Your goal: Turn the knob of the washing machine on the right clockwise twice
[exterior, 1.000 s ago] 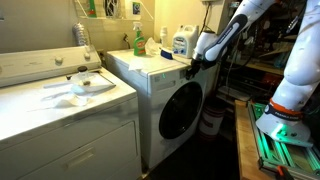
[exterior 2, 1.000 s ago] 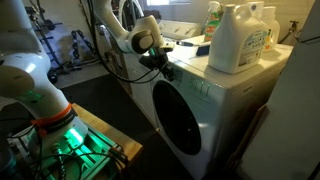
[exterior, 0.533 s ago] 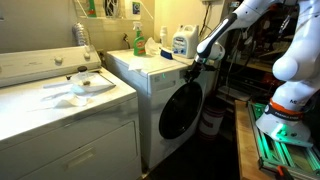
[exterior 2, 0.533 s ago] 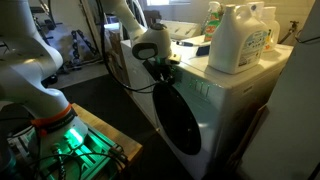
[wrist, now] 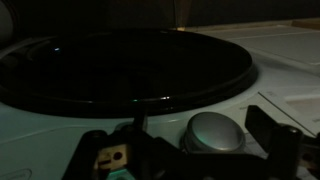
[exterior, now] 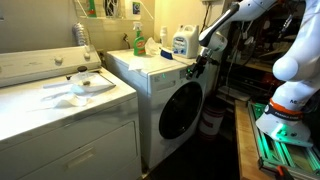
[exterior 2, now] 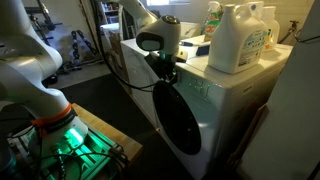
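washing machine (exterior: pixel 165 95): white boxy front-loader with smooth painted panels, seen in both exterior views. porthole door (exterior 2: pixel 180 125): large round dark glass, glossy, set in a white ring.

knob (wrist: pixel 213 132): small low dome, round, satin silver-grey. it sits on the white control strip at the washing machine's front top edge. in the wrist view it lies at 5 o'clock of the frame, and the dark glass fills the frame from 9 to 12 o'clock.

jaws: wide apart, holding nothing. the knob lies between them. the black finger (wrist: pixel 275 140) at the knob's 3 o'clock is just beside the dome, and i cannot tell whether it touches. the other black finger (wrist: pixel 110 155), at the knob's 9 o'clock, stands clearly apart from it. in an exterior view the black wrist (exterior 2: pixel 160 45) is pressed up to the strip above the door.

arm (exterior: pixel 225 18): white rounded shells, coming down from 1 o'clock to the washing machine's front top corner.

a white plastic jug (exterior 2: pixel 240 38) with a moulded handle and a blue label stands on top of the washing machine; the print is too small to read. a green bottle (exterior: pixel 138 40) stands on the same top, at 9 o'clock of a blue-and-white jug.

a wider white flat-fronted appliance (exterior: pixel 60 120) stands at 9 o'clock of the washing machine.
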Available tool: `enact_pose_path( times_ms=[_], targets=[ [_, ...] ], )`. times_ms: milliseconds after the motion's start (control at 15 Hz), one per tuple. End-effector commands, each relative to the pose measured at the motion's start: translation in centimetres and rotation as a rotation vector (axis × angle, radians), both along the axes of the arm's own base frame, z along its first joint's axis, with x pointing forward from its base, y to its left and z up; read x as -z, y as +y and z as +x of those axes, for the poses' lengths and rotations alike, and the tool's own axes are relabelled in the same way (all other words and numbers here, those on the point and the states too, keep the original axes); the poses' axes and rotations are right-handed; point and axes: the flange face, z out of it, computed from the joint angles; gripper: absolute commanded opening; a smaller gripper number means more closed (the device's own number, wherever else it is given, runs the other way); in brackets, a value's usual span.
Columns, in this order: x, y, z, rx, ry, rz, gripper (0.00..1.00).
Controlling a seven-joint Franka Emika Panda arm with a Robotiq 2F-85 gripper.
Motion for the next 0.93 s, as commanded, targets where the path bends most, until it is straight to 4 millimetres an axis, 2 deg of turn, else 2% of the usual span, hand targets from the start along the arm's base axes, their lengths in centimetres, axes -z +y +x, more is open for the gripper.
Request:
enact_pose_path(
  times_ms=[0,267,600,800,867],
  targets=[
    [-4.1,2.8,-3.8,-0.033,0.079,-0.071,1.0],
    [-8.0,6.1,-7.1,-0.044,0.161,-0.208,1.0],
    [-13.0,9.4,-9.8,-0.011,0.195,-0.408,1.0],
    [-15.6,10.4,-10.8,0.011,0.184,-0.467,1.0],
    [-14.6,9.5,-9.1,-0.009,0.191,-0.438,1.0]
  ],
)
